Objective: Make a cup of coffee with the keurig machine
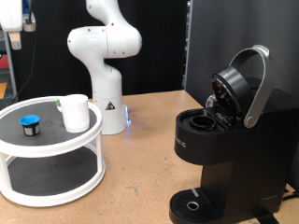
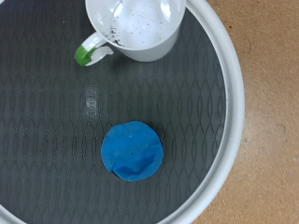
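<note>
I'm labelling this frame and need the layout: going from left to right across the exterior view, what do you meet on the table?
Blue-topped pod on the white two-tier turntable → cup on the same tier → white robot arm base → keurig machine with its lid raised. The gripper is not in view.

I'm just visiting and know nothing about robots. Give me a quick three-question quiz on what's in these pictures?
1. True or false: the machine's lid is open.
2. What lies beside the cup on the tray's top shelf?
A. a spoon
B. a blue pod
C. a sugar jar
3. Fill in: the cup stands on the ____, not under the machine.

Key: 1 true. 2 B. 3 tray.

The hand itself shows in neither picture; the wrist view looks down on cup and pod.
</note>
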`<state>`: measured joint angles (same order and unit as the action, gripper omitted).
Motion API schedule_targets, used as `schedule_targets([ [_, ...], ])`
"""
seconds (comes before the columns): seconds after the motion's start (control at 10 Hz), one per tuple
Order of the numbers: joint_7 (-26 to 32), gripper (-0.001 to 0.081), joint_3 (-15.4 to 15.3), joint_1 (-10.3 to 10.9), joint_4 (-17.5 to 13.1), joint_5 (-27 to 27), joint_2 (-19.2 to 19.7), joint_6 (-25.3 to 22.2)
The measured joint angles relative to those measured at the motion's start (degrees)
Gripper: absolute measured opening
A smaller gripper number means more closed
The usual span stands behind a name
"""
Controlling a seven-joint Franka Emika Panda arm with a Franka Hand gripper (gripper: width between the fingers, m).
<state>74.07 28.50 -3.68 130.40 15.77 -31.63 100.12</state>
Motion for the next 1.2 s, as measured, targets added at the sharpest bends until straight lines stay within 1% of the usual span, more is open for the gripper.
schedule_targets([
  [0.1,0.3,0.0801,0.1,0.0,1.1,-0.1,-0.2,1.5],
  [0.3,0.2,0.0801,0.7,-0.2,5.4,0.2,-0.5,7.9],
  [0.6,0.1,0.0801,1.6,-1.4,11.4,2.1,-0.2,16.2],
  [1.0,-0.1,0.0801,2.2,-3.1,17.1,5.0,0.8,24.2],
  [1.2,-0.1,0.0801,2.6,-4.0,19.3,6.1,1.8,27.5],
])
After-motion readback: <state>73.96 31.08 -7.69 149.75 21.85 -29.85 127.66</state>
